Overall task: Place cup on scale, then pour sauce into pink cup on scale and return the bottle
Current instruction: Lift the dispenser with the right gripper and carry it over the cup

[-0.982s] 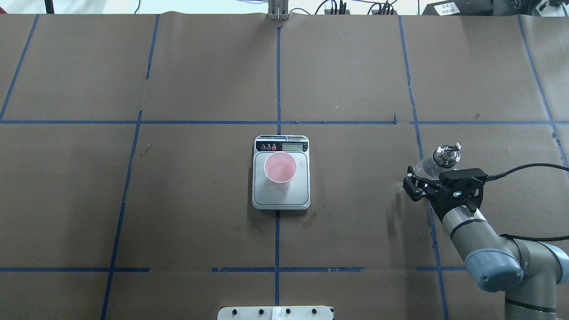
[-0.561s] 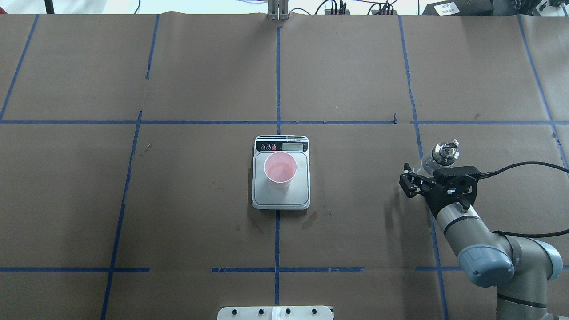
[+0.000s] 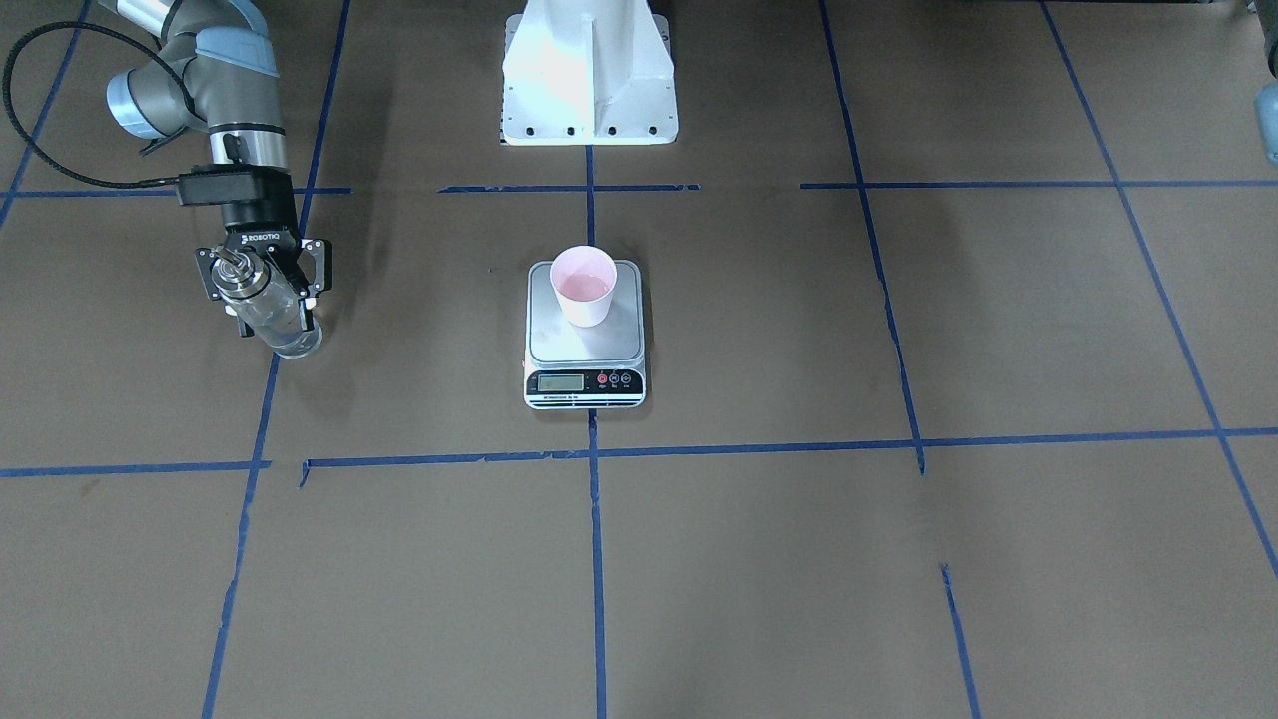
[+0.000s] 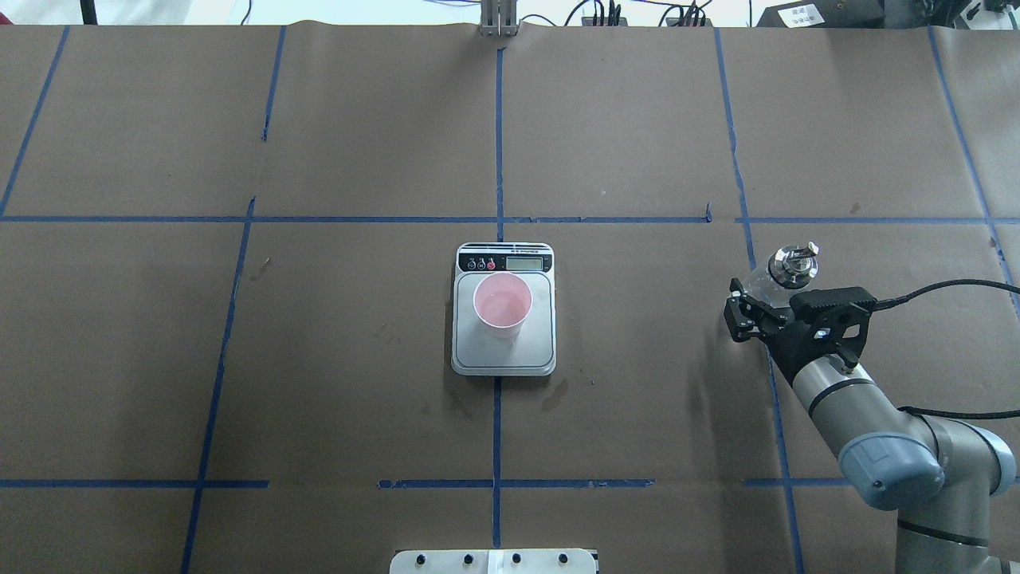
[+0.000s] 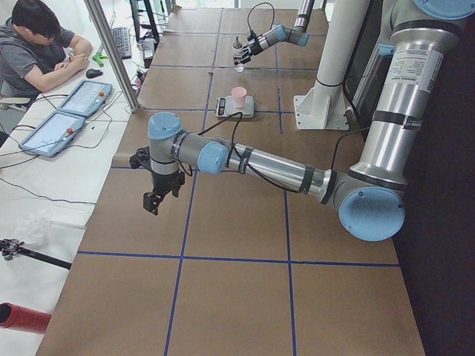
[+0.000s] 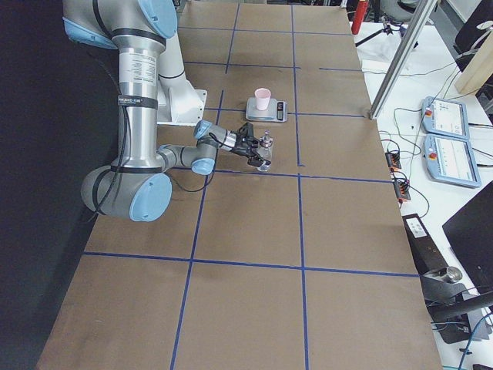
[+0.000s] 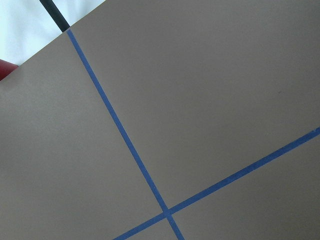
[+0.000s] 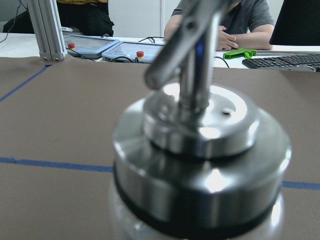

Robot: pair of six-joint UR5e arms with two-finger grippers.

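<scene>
One cup (image 4: pixel 503 303), one scale (image 4: pixel 535 344), one bottle (image 4: pixel 789 267), two arms (image 4: pixel 845 391), seemingly one person (image 5: pixel 33 48).

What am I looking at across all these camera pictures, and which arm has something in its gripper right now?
Two robot arms work at a paper-covered table marked with blue tape. Four pictures come from fixed cameras: above, opposite, and each table end; two from wrist cameras. In the middle a pink cup stands on a scale. The right gripper holds a glass bottle roughly upright, off to the side; its wrist camera shows the metal spout close up. The left gripper hangs over the table.
</scene>
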